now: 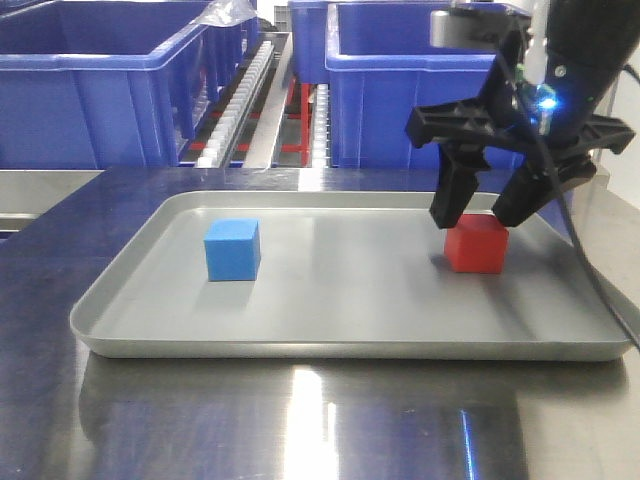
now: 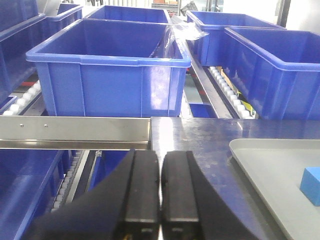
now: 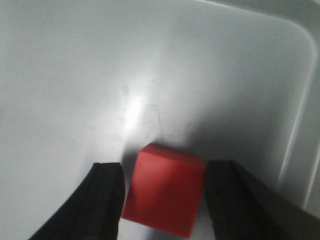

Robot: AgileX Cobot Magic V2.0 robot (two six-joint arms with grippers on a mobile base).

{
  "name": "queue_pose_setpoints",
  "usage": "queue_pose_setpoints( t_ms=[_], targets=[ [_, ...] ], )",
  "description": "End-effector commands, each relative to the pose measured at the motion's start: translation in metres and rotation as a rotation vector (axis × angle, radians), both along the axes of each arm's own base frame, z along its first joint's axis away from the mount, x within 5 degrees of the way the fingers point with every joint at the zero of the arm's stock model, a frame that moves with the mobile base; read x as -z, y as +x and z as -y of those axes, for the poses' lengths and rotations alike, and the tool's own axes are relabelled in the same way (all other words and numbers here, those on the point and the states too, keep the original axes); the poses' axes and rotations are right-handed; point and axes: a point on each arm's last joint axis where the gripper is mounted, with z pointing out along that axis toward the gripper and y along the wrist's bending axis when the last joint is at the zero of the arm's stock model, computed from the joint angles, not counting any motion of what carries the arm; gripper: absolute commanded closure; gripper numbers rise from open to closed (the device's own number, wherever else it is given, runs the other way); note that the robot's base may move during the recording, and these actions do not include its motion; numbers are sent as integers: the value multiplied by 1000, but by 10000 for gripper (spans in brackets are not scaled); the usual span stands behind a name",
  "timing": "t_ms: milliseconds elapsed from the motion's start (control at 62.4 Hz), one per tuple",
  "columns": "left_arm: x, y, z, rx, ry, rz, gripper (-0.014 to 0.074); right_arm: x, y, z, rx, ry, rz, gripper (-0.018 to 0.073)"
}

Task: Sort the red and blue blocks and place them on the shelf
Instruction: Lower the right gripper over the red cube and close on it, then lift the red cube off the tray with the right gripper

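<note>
The red block (image 1: 477,243) sits at the right of a flat grey tray (image 1: 330,330); the blue block (image 1: 232,249) sits at its left. My right gripper (image 1: 478,214) is open and reaches down over the red block (image 3: 165,195), one finger on each side with narrow gaps. My left gripper (image 2: 161,157) is shut on nothing, well above the tabletop left of the tray (image 2: 260,160), with the blue block (image 2: 312,185) off to its right. The shelf (image 2: 75,130) shows its steel front rail and white roller tracks (image 1: 240,100) behind the tray.
Large blue bins (image 1: 90,90) (image 1: 420,90) stand on the roller tracks behind the tray, and more bins (image 2: 110,75) (image 2: 270,65) fill the left wrist view. The tray lies on a shiny steel tabletop (image 1: 300,430). A cable (image 1: 590,270) hangs from the right arm.
</note>
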Motion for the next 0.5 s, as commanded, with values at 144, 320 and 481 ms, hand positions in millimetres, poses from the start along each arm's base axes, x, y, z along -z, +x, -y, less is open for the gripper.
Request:
queue_pose_setpoints(
  t_ms=[144,320,481],
  targets=[
    [0,-1,-1,-6,-13,70,472,-18,6,-2,7,35,72,80],
    [0,-1,-1,-6,-13,70,472,-18,6,-2,8,36,75,80],
    [0,-1,-1,-6,-13,70,472,-18,6,-2,8,36,75,80]
  ],
)
